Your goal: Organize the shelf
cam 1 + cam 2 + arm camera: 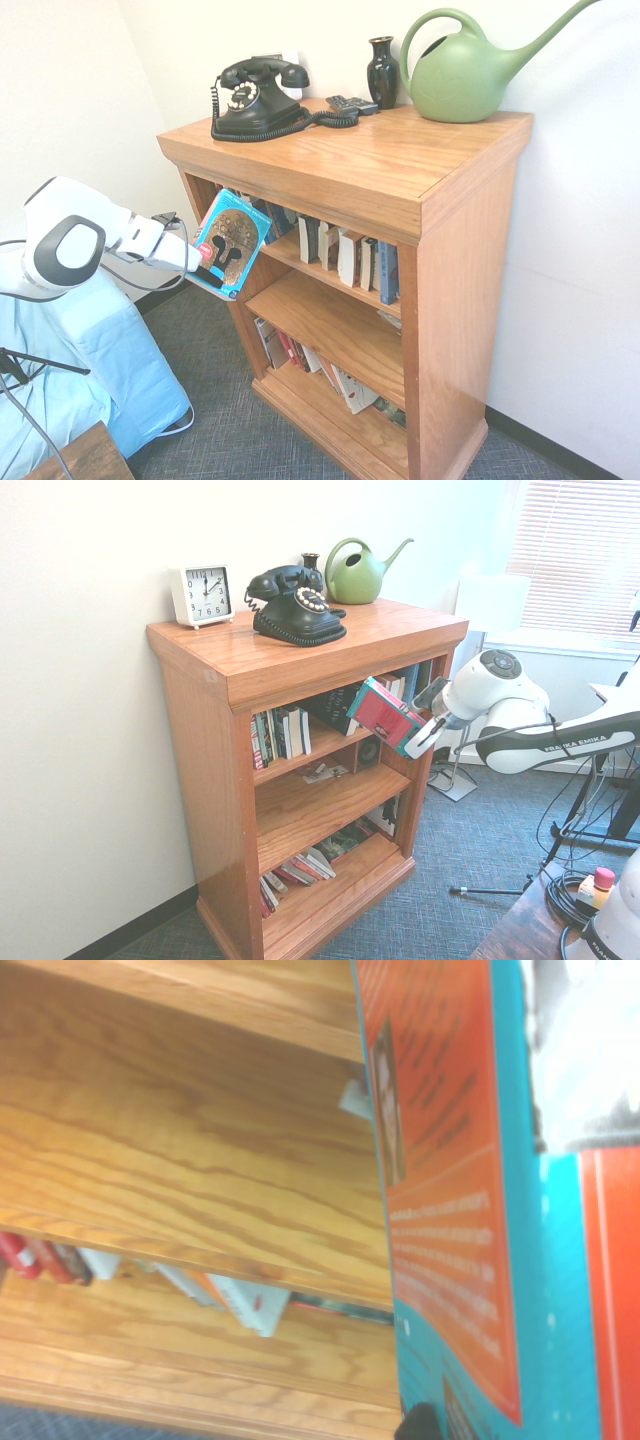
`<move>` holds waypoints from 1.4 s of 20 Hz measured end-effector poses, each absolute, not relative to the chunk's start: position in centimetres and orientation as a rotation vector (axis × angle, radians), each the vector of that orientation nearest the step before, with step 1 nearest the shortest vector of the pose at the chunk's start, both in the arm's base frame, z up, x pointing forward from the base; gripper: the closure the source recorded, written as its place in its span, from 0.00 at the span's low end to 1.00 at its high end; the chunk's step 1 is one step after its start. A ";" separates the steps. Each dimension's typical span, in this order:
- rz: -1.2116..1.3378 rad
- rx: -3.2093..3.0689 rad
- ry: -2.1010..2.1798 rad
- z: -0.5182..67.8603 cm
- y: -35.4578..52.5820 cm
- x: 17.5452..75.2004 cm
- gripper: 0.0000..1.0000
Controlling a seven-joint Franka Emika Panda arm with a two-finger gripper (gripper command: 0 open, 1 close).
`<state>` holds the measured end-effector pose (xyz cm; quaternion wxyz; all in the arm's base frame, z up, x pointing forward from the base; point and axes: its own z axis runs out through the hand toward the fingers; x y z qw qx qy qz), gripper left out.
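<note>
On the shelf (440, 200) top stood one telephone (258, 97), one vase (382, 72), one watering can (470, 70), one clock (203, 594); books below perhaps two dozen.

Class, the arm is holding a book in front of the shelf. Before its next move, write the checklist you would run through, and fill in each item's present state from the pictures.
1. Grip: the gripper is shut on the turquoise book at one edge: ok.
2. Book clear of the shelf: it hangs tilted outside the top tier's front: ok.
3. Free slot on the top tier: upright books fill part of it; the space behind the held book is hidden: cannot tell.
4. Middle tier: mostly bare wood, one small item lying on it: ok.
5. Bottom tier: books lean and lie flat: not ok.
6. Top surface: rotary telephone and watering can stand away from the arm: ok.
</note>
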<state>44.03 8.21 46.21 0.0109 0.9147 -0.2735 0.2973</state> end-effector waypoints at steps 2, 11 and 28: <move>0.894 2.881 -0.858 45.9 8.1 45.5 1.00; 0.904 2.978 -0.819 44.2 9.7 47.6 1.00; 0.915 3.081 -0.887 38.9 9.5 49.4 1.00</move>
